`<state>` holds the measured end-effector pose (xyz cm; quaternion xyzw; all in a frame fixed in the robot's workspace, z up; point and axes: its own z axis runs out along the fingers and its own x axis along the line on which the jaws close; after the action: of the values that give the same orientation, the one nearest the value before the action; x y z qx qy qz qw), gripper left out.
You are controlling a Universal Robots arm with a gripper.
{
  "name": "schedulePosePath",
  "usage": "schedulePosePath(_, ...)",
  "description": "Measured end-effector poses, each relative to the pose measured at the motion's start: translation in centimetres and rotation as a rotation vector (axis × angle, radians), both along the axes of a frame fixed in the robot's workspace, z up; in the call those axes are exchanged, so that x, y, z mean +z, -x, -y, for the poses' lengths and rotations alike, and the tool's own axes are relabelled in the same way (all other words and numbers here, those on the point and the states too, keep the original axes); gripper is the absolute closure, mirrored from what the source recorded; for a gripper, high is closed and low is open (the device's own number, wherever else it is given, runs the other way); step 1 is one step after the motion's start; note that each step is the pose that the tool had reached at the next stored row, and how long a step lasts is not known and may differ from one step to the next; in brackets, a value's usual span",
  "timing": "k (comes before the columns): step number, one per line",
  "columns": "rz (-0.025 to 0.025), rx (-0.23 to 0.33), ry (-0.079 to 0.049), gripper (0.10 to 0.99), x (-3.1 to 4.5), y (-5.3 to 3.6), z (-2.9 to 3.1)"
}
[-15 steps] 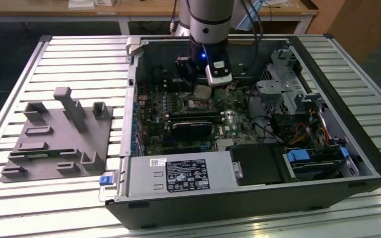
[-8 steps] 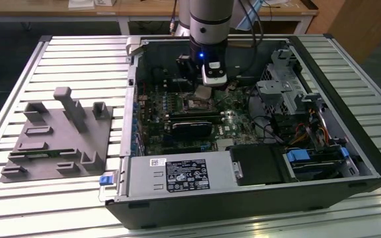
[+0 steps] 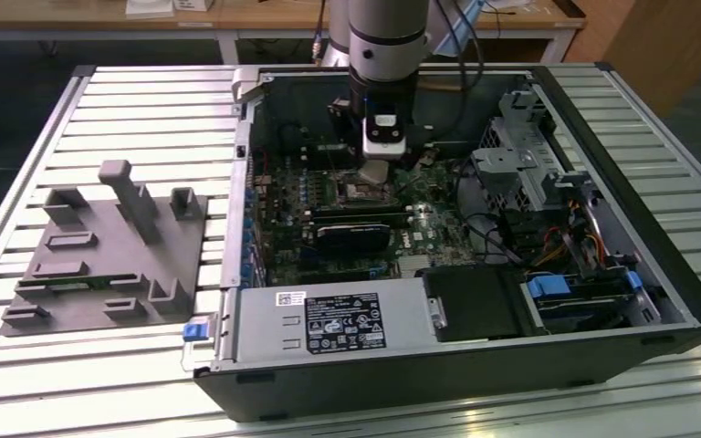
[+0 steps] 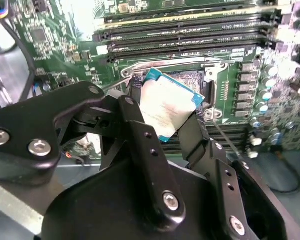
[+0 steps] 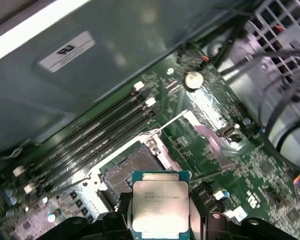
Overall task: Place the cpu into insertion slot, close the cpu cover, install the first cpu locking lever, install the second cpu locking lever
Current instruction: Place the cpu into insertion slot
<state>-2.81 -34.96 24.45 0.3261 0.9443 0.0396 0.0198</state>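
Heads up, your gripper (image 4: pixel 162 117) is clenched on the cpu (image 4: pixel 170 97) right above the insertion slot (image 5: pixel 126 172), so any skew or slip going down could chew up the slot.

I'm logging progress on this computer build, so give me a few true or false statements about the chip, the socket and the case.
1. The gripper grips the chip between its fingers. True.
2. The chip sits in the socket. False: it is held clear of the socket, whose bed lies bare.
3. The computer case is closed. False: its side is open, with the insides on show.
4. A gray fixture lies on the table beside the case. True.
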Motion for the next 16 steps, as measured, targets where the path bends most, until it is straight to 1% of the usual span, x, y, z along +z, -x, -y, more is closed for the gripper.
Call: schedulePosePath(16,0.0001,-0.279,0.003,0.545,-0.07,0.00,0.00)
